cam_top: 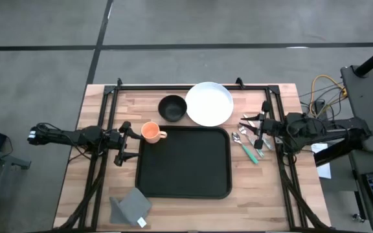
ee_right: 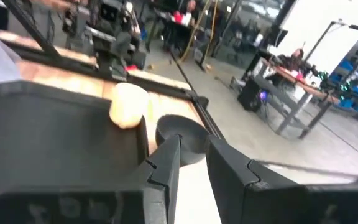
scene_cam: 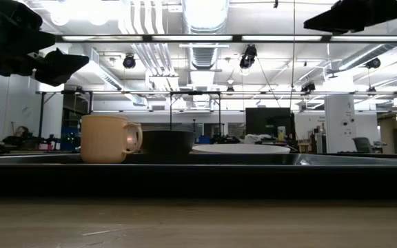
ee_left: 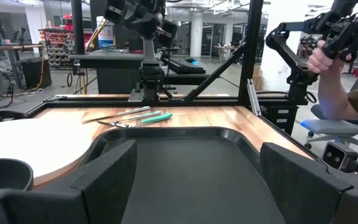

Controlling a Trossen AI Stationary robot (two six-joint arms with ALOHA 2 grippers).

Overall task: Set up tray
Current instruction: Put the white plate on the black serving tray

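Note:
The black tray (cam_top: 186,168) lies in the middle of the table. An orange cup (cam_top: 151,132) stands upright in the tray's far-left corner. A black bowl (cam_top: 172,108) and a white plate (cam_top: 209,103) sit on the wood just beyond the tray's far rim. Cutlery (cam_top: 246,144) lies to the right of the tray. My left gripper (cam_top: 125,144) hovers open at the tray's left rim, close to the cup. In its wrist view the left gripper (ee_left: 197,180) looks across the tray (ee_left: 185,168). My right gripper (cam_top: 259,133) hangs over the cutlery with a narrow gap between its fingers (ee_right: 166,168).
A folded grey napkin (cam_top: 131,206) lies near the table's near-left corner. A black frame (cam_top: 109,97) runs along the table's far, left and right sides. A person's arm (ee_left: 331,74) shows beyond the table's near side. Cables lie off the table to the right.

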